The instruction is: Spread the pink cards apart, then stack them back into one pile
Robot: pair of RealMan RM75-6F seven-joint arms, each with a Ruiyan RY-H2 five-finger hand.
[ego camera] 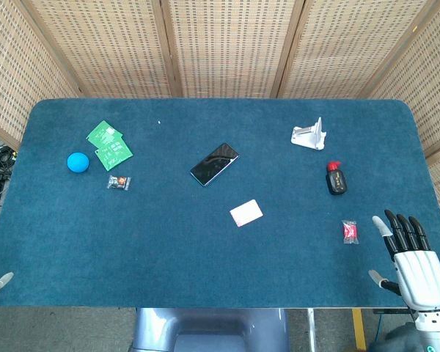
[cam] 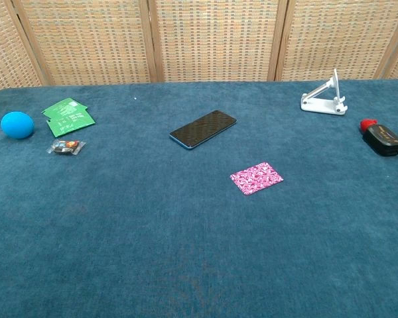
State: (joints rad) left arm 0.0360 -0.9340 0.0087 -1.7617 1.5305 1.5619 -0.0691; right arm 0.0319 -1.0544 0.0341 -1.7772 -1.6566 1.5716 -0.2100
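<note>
The pink cards lie in one neat pile near the middle of the blue table; in the chest view the pink cards show a pink-and-white pattern. My right hand hovers at the table's front right corner, far right of the pile, fingers stretched out and apart, holding nothing. Of my left hand only a fingertip shows at the front left edge in the head view. Neither hand appears in the chest view.
A black phone lies behind the pile. A white stand, a black bottle with red cap and a red wrapped sweet are on the right. Green cards, a blue ball and a small wrapped sweet sit left.
</note>
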